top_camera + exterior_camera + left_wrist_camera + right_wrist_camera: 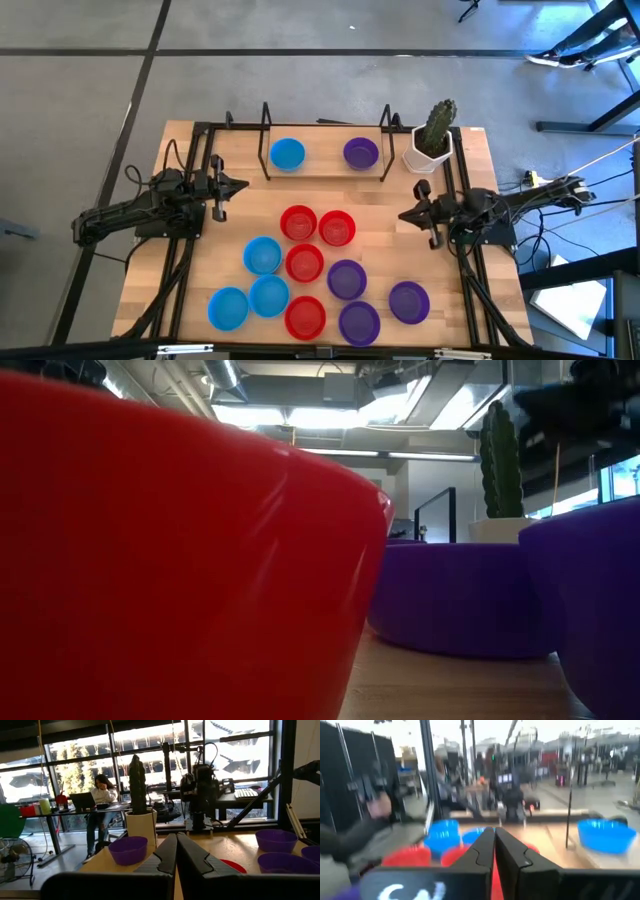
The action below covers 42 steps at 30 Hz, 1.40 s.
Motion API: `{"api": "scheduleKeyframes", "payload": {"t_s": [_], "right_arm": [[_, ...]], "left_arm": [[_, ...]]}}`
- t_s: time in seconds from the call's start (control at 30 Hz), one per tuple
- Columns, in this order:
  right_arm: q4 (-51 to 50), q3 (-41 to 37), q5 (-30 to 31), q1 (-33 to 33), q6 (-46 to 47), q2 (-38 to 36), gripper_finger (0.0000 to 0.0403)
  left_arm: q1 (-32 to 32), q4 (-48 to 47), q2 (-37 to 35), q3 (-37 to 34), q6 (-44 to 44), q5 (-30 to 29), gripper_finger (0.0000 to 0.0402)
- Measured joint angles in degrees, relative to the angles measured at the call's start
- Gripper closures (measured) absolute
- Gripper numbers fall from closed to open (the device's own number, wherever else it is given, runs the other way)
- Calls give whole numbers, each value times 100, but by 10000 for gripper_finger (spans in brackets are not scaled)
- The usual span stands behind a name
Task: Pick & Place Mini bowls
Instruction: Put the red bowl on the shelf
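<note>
We see ten mini bowls (303, 263) clustered, all empty, on table (470, 310) front; blue bowl (287, 153) and purple bowl (360, 152) sit in rear rack (325, 175); left gripper (240, 186) and right gripper (404, 213) pinched closed, holding nothing

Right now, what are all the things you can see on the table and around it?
blue mini bowls: four, blue; three in the near-left cluster, one on the rack at the far edge.
red mini bowls: four, red; down the middle of the table.
purple mini bowls: four, purple; three near-right, one on the rack.
rack: one, dark wire frame on a wooden base, far edge of the table.
cactus in a white pot: one, green, far-right corner.
table: one, light wood.
person: one, seated at a desk with a laptop, beyond the table.
left gripper: shut, empty, at the left side.
right gripper: shut, empty, at the right side.
</note>
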Motion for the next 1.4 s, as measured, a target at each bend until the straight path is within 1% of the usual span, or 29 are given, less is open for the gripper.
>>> {"api": "scheduleKeyframes", "payload": {"t_s": [0.1, 0.23, 0.3, 0.33, 0.4, 0.47, 0.53, 0.67, 0.8, 0.9, 0.97, 1.03, 1.13, 1.3, 1.4], "right_arm": [[60, 358, 9, 0, -91, 373, 386], [-198, 1079, 195, -2, -296, 1268, 386], [-555, 1614, 461, -2, -432, 1859, 386], [-759, 1923, 710, -2, -428, 2167, 386], [-1300, 2595, 1304, -2, -257, 2755, 386], [-2148, 3336, 1555, -18, -245, 3319, 386], [-3092, 4100, 1559, -13, -352, 3860, 386], [-4563, 5515, 1561, -46, -466, 5038, 386], [-5388, 6607, 1568, -71, -892, 6092, 386], [-5856, 7180, 1564, -213, -1120, 6783, 378], [-6185, 7447, 1466, -359, -1154, 7216, 364], [-6369, 7606, 1277, -519, -1249, 7569, 340], [-6196, 7666, 1031, -698, -1519, 7942, 293], [-6208, 7666, 865, -967, -2143, 8236, 209], [-6253, 7665, 312, -1126, -2193, 8244, 173]], "left_arm": [[0, 12, 0, 0, 33, -35, 397], [0, 15, 0, 0, 85, -35, 399], [0, 7, 0, 0, 84, -35, 398], [0, -8, 0, 0, 85, -35, 397], [-2, -49, 0, 0, 85, -35, 394], [0, -72, 0, 0, 90, -35, 394], [0, -93, 0, 0, 91, -33, 395], [-1, -113, 0, 0, 105, -33, 398], [-2, -148, 0, 0, 105, -31, 395], [0, -175, 0, 0, 105, -31, 394], [-1, -185, 0, 0, 105, -31, 396], [0, -184, 0, 0, 105, -31, 398], [0, -184, 0, 0, 107, -31, 399], [0, -216, 0, 0, 107, -28, 395], [0, -284, 0, 0, 107, -28, 392]]}}
